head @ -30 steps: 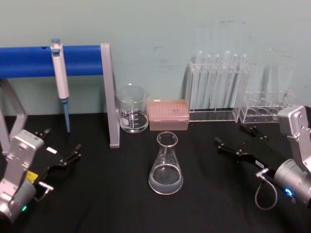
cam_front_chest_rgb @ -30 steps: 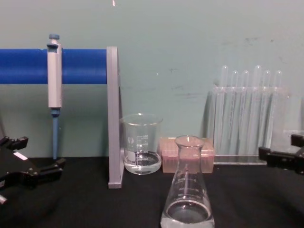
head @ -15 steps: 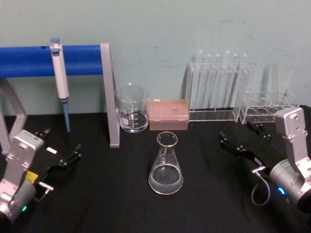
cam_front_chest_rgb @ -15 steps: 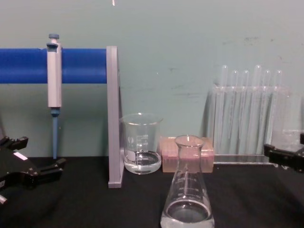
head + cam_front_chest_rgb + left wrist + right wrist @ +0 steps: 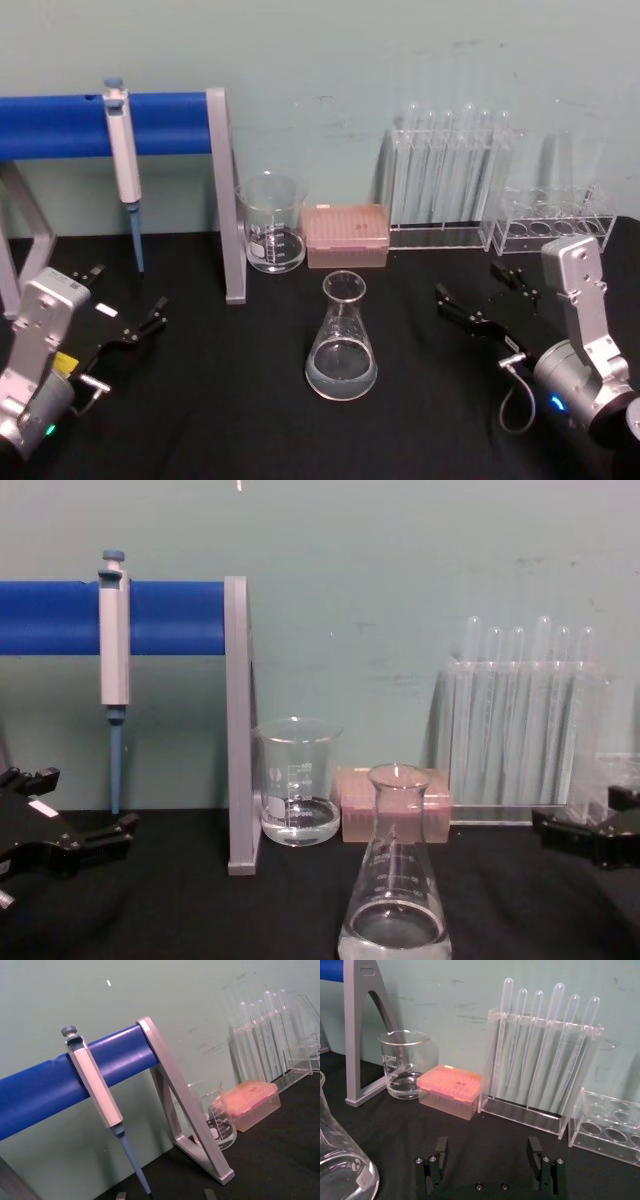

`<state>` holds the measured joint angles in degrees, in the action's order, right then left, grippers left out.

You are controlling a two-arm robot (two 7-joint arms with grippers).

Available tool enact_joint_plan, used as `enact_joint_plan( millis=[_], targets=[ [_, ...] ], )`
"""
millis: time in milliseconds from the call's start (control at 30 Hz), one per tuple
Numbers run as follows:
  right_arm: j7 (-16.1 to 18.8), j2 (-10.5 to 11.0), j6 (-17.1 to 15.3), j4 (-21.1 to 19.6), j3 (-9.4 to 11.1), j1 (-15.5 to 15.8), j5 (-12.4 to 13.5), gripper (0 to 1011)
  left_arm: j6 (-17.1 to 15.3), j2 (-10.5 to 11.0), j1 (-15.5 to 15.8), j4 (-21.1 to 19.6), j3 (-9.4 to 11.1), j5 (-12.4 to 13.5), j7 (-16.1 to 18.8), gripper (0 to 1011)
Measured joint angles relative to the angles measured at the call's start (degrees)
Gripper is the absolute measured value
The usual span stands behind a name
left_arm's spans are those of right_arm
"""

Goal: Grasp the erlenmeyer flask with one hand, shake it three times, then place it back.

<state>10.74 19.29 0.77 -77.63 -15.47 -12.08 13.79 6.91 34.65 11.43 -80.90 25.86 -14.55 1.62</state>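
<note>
On the right of the black table (image 5: 220, 420), your black two-jawed right gripper (image 5: 480, 297) hangs low with its jaws spread wide, holding nothing. Left of it, well apart, the clear glass conical erlenmeyer flask (image 5: 341, 339) stands upright mid-table with a little liquid. Your left gripper (image 5: 125, 307) sits open at the far left.

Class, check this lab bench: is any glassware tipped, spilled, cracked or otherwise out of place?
Nothing stands out. The erlenmeyer flask stands upright with its liquid inside, the beaker and test tubes are upright, and the black table looks dry. Both the left gripper and the right gripper are open, clear of the glass.
</note>
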Motion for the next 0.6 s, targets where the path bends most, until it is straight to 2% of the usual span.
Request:
enact_joint_plan(
  millis=[300, 600],
  targets=[
    [0.8, -1.3, 0.2, 0.9, 0.7, -0.1, -1.2, 1000, 0.0, 0.0, 0.0, 0.0, 0.0, 0.0, 0.0, 1001],
    [1.7, -1.8, -0.1, 1.2, 1.4, -0.3, -1.4, 1000, 0.0, 0.0, 0.0, 0.0, 0.0, 0.0, 0.0, 1001]
  ],
)
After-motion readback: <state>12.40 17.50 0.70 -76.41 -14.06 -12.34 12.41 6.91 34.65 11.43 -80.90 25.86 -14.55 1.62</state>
